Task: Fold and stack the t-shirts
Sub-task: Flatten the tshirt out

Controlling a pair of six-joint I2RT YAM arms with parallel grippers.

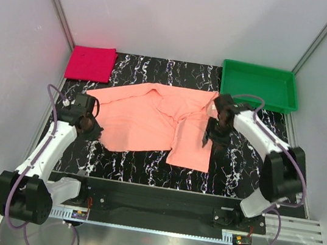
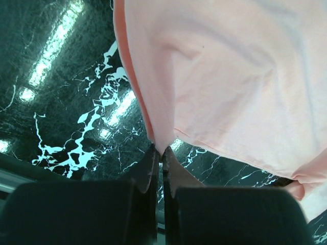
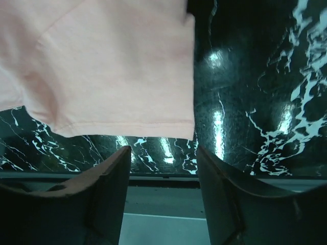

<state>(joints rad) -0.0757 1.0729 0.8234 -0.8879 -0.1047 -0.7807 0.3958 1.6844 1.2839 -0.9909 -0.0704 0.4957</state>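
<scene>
The salmon-pink t-shirt [image 1: 145, 123] lies spread across the centre of the black marble table [image 1: 236, 170], its left edge pinched by the clenched left fingers [image 2: 148, 171]. The right fingers [image 3: 115, 176] stand parted over its lower right hem (gripping nothing). The magenta t-shirt [image 1: 90, 63] sits folded at upper left.

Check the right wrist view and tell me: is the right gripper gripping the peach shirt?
No, the right gripper stands open with nothing between its jaws, and the peach shirt lies past them.
</scene>
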